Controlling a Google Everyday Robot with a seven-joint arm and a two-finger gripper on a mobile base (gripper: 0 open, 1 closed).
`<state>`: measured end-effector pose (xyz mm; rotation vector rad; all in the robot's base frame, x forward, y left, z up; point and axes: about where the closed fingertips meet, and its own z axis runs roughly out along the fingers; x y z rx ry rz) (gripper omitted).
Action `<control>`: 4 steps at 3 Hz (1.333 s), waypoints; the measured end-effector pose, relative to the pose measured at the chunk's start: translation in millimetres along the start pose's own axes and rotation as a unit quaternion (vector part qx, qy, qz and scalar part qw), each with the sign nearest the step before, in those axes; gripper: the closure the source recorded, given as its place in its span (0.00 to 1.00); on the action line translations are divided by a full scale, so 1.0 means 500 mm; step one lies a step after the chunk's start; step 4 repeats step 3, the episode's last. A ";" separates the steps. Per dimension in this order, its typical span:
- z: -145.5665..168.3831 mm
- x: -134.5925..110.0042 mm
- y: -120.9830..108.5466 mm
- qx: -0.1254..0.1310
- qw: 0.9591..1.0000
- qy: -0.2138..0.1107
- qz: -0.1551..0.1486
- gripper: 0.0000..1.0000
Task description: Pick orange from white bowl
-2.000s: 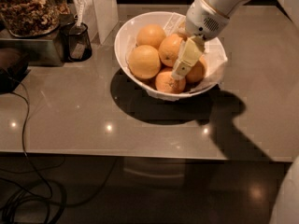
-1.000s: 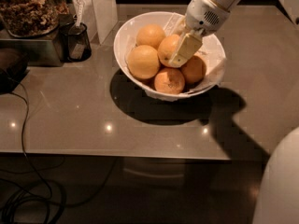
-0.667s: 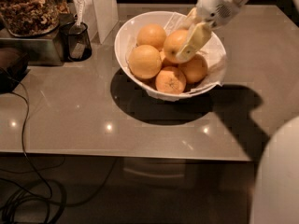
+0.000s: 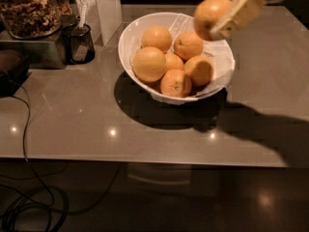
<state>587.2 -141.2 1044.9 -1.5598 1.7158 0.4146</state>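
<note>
The white bowl stands on the grey table, lined with crinkled white paper and holding several oranges. My gripper is at the top right, above the bowl's far right rim. It is shut on the orange, a round yellow-orange fruit held in the air clear of the bowl. One pale finger lies across the orange's right side. The arm runs out of view at the top right.
A glass jar of nuts stands at the back left on a grey block, with a small dark cup beside it and a white box behind. A dark object and cables lie at the left edge. The table's front edge runs across below.
The gripper closed on an orange in the bowl and has lifted it up and to the right, out of the bowl. The other oranges stay in the bowl.
</note>
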 end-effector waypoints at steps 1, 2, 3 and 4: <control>-0.080 0.002 0.059 0.050 0.997 -0.056 0.031 1.00; -0.094 0.076 0.135 0.057 0.990 -0.088 0.095 1.00; -0.077 0.132 0.170 0.044 0.988 -0.078 0.127 1.00; -0.077 0.132 0.170 0.044 0.988 -0.078 0.127 1.00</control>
